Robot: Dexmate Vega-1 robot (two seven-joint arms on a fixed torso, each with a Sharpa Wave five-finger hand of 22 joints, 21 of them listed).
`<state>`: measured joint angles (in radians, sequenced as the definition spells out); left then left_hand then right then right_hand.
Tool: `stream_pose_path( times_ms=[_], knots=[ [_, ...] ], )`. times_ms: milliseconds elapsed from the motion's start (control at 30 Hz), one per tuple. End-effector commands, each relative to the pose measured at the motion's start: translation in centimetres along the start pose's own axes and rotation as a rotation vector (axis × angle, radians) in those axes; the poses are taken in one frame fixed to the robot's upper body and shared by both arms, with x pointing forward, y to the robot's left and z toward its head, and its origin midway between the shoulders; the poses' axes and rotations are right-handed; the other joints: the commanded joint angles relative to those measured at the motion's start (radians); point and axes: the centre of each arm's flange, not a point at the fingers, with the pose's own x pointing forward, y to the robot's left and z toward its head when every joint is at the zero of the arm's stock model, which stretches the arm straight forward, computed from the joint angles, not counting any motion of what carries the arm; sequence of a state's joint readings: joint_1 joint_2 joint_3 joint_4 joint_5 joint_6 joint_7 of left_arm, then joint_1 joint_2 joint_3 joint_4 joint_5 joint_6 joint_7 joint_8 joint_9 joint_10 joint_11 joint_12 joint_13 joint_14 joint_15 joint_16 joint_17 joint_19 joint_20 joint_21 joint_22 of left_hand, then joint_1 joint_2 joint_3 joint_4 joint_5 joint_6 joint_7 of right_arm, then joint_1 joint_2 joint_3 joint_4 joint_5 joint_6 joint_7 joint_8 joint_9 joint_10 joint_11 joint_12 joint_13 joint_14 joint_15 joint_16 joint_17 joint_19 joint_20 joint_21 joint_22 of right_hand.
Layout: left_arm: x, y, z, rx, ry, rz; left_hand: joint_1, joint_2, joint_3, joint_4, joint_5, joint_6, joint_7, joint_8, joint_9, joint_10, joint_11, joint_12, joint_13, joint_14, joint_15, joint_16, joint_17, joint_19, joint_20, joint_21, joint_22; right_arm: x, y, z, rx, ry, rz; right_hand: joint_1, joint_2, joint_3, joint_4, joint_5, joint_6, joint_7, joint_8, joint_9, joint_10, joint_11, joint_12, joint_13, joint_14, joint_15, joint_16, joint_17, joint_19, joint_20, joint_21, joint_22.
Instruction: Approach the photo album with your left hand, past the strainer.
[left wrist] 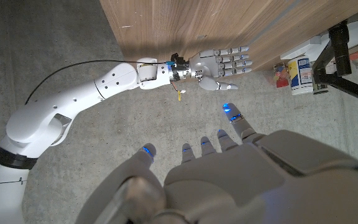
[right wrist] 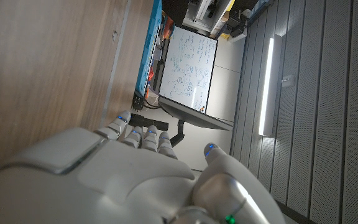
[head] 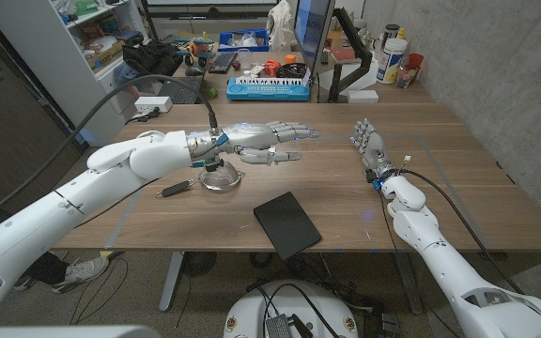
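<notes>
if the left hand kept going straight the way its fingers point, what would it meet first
Probably the right hand. The left hand points across the table above the strainer, and the left wrist view shows the right hand ahead. The photo album lies off that line.

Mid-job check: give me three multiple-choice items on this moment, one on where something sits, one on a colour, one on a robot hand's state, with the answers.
1. Where is the album?
A. Near the table's front edge, closer than the strainer
B. At the far edge by the keyboard
C. Under the right robot hand

2. What colour is the album?
A. Red
B. Black
C. White

3. How is the left robot hand?
A. Gripping the strainer
B. Holding the album
C. Empty, fingers stretched out above the table

Answers:
1. A: the head view shows it lying in front of the strainer.
2. B: its cover is dark black against the wood.
3. C: it reaches over and past the strainer, touching nothing.
</notes>
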<state>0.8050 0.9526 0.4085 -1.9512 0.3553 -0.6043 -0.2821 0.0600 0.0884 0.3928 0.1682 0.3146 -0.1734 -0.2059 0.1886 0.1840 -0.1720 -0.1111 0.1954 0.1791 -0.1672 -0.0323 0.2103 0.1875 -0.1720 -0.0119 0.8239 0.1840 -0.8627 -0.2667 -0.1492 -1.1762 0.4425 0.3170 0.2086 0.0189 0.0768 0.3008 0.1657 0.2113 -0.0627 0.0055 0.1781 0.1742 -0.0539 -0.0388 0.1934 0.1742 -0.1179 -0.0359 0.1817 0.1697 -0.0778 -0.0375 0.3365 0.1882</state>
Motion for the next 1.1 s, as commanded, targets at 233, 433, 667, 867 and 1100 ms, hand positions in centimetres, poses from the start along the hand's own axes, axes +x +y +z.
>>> stream_pose_path(
  times_ms=[233,433,667,867,1100],
  knots=[
    [0.4,-0.6,0.4,0.051,0.024,-0.079,0.019,0.044,-0.008,-0.006,0.005,-0.055,-0.015,0.009,0.0,-0.097,-0.013,-0.002,0.002,-0.146,-0.08,-0.004,0.0,-0.245,-0.011,0.002,-0.001,-0.3,-0.3,-0.1,0.003,0.002,-0.002,0.001,0.092,-0.002,0.001,0.005,-0.008,-0.001,0.008,0.005,-0.007,-0.003,0.003,0.003,0.001,-0.008,0.004,0.004,0.005,-0.061,-0.002,0.002],
    [0.4,-0.9,0.5,0.051,0.032,-0.103,0.025,0.033,-0.012,-0.012,0.005,-0.044,-0.015,0.01,0.0,-0.092,-0.022,-0.002,0.001,-0.138,-0.089,-0.002,-0.002,-0.223,-0.002,0.002,-0.004,-0.5,-0.3,-0.1,0.005,0.001,-0.005,0.0,0.092,-0.003,0.002,0.005,-0.008,-0.001,0.008,0.005,-0.007,-0.002,0.003,0.003,0.001,-0.008,0.003,0.004,0.005,-0.061,-0.002,0.002],
    [0.4,-1.2,0.6,0.057,0.04,-0.118,0.045,0.016,-0.013,-0.028,0.006,-0.017,-0.015,0.014,-0.001,-0.064,-0.031,0.001,-0.001,-0.112,-0.099,0.004,-0.007,-0.183,0.001,-0.005,-0.012,-0.6,-0.4,-0.2,0.006,0.003,-0.008,0.001,0.092,-0.002,0.002,0.005,-0.009,-0.002,0.007,0.005,-0.007,-0.002,0.003,0.003,0.001,-0.008,0.003,0.004,0.005,-0.061,-0.003,0.002],
    [0.5,-1.5,0.4,0.048,0.043,-0.151,0.056,0.006,-0.015,-0.035,0.006,-0.01,-0.016,0.012,-0.002,-0.074,-0.029,-0.009,-0.001,-0.124,-0.082,-0.002,-0.008,-0.185,-0.013,-0.022,-0.015,-0.5,-0.3,-0.2,0.005,0.003,-0.008,0.0,0.092,-0.002,0.002,0.006,-0.009,-0.003,0.008,0.005,-0.007,-0.001,0.003,0.003,0.002,-0.007,0.003,0.004,0.005,-0.06,-0.004,0.002],
    [0.6,-1.7,0.4,0.054,0.036,-0.161,0.061,0.006,-0.016,-0.035,0.007,-0.011,-0.016,0.008,-0.002,-0.057,-0.033,-0.005,-0.001,-0.125,-0.083,-0.002,-0.008,-0.188,-0.018,-0.036,-0.015,-0.4,-0.3,-0.3,0.006,0.004,-0.009,0.001,0.092,-0.002,0.002,0.006,-0.009,-0.002,0.007,0.005,-0.008,-0.002,0.003,0.003,0.002,-0.007,0.003,0.004,0.005,-0.06,-0.005,0.002]
  ],
)
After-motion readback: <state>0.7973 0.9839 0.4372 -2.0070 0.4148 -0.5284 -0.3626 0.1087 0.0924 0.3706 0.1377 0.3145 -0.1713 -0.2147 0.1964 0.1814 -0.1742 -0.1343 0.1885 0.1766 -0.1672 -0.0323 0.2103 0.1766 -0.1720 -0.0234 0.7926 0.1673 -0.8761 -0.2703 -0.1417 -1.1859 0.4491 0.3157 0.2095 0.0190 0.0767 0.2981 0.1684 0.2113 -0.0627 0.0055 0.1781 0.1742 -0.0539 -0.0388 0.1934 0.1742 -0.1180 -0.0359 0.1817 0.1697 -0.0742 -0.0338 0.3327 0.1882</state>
